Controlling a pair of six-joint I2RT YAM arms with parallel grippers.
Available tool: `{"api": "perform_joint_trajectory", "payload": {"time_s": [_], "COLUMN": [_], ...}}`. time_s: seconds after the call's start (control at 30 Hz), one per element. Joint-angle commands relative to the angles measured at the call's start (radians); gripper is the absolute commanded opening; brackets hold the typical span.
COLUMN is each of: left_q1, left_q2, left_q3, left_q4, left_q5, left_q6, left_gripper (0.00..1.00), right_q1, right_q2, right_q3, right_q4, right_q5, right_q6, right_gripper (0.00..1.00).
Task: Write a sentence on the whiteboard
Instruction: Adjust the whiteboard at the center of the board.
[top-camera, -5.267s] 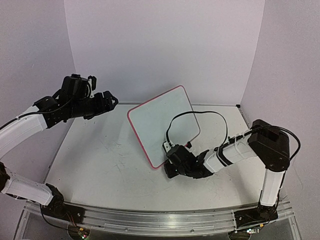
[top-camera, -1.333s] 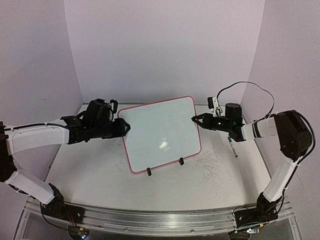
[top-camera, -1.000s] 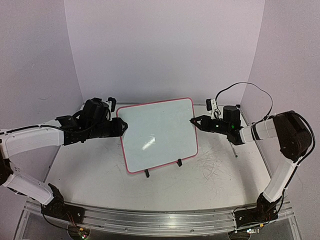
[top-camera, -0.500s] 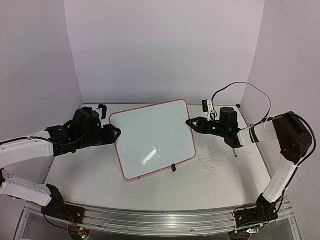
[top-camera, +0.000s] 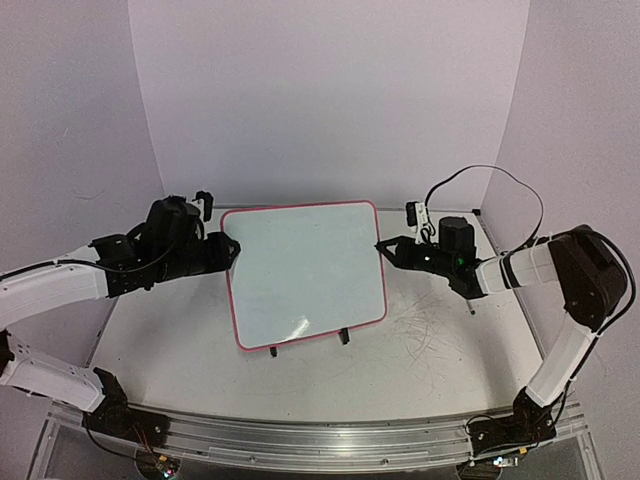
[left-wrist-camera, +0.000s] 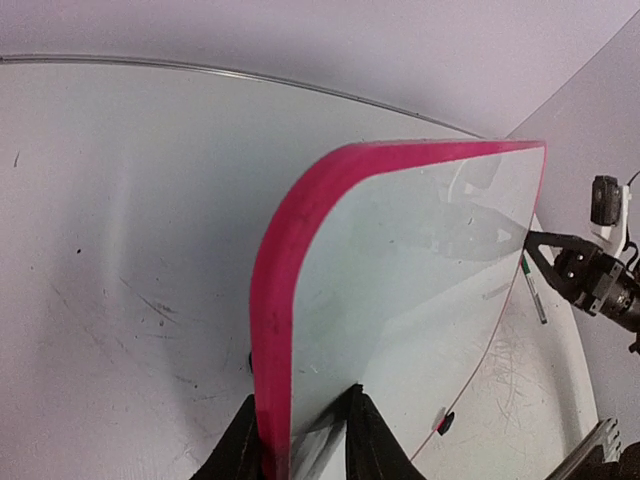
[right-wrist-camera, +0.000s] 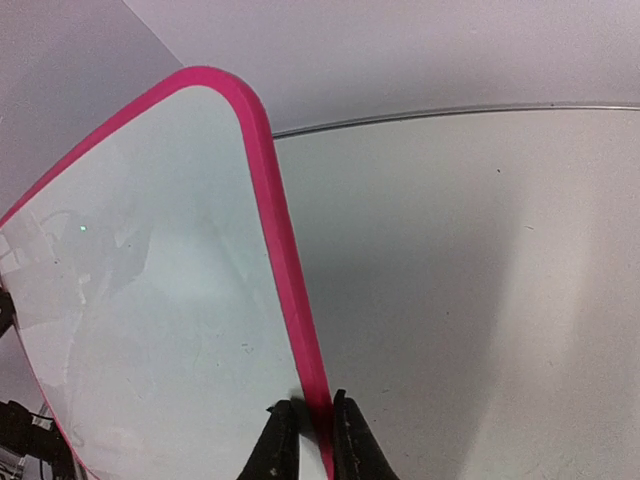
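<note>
Left claw (top-camera: 232, 252) and right claw (top-camera: 380, 245) each clamp a side edge of the whiteboard (top-camera: 305, 275), upright mid-bench (top-camera: 420, 355) (face blank). This looks like positioning; fetching the marker (left-wrist-camera: 533, 290) likely follows.

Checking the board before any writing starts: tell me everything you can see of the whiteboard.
The whiteboard is a small rectangle with rounded corners, a thick pink-red frame and a glossy white face that is blank apart from reflections. Two black clips sit at its lower edge. It is tilted back, with its face toward the top camera. The left gripper is closed on its left edge and the right gripper on its right edge, each with a finger on either side of the frame.
</note>
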Motion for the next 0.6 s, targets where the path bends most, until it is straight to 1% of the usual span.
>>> {"api": "perform_joint_trajectory", "payload": {"time_s": [0.0,0.03,0.13,0.3,0.37,0.43,0.5,0.57], "left_q1": [0.015,0.018,0.025,0.035,0.036,0.039,0.039,0.039], "left_q2": [0.070,0.077,0.083,0.082,0.075,0.058,0.030,-0.002], "left_q3": [0.088,0.087,0.082,0.071,0.065,0.031,-0.019,-0.087], "left_q4": [0.082,0.089,0.108,0.167,0.166,0.168,0.172,0.209], "left_q5": [-0.060,-0.062,-0.093,-0.086,-0.125,-0.162,-0.156,-0.098], "left_q6": [0.007,0.017,0.080,0.165,0.188,0.193,0.179,0.162], "left_gripper": [0.15,0.13,0.08,0.04,0.01,0.00,0.00,0.00], "right_q1": [0.069,0.069,0.069,0.069,0.069,0.068,0.069,0.070], "right_q2": [-0.085,-0.087,-0.107,-0.129,-0.121,-0.120,-0.115,-0.115], "right_q3": [0.009,0.004,-0.018,-0.012,0.000,-0.001,0.024,0.048], "right_q4": [0.165,0.179,0.218,0.217,0.215,0.206,0.122,0.053], "right_q5": [-0.210,-0.217,-0.224,-0.210,-0.215,-0.180,-0.133,-0.112], "right_q6": [-0.018,-0.019,-0.029,-0.047,-0.038,-0.015,-0.015,-0.037], "right_gripper": [0.02,0.00,0.00,0.00,0.00,0.00,0.00,0.00]}}
